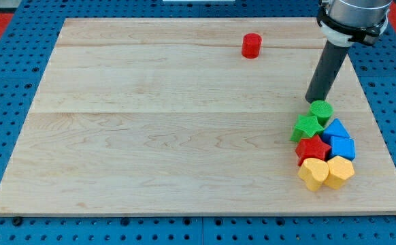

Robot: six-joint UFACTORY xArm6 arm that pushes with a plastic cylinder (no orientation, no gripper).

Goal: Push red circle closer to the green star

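Wooden board (pixel 150 129) is sitting on a blue pegboard, red showing at the top corners. No claw here, just a rod, so nothing is being held; my tip (pixel 311 100) is resting just above the green circle (pixel 321 110), with the green star (pixel 307 127) just below-left of it in the cluster. Red circle (pixel 251 45) is sitting well apart, up-left of my tip, near the top edge. Task looks not yet started: the whole push toward the star is remaining.
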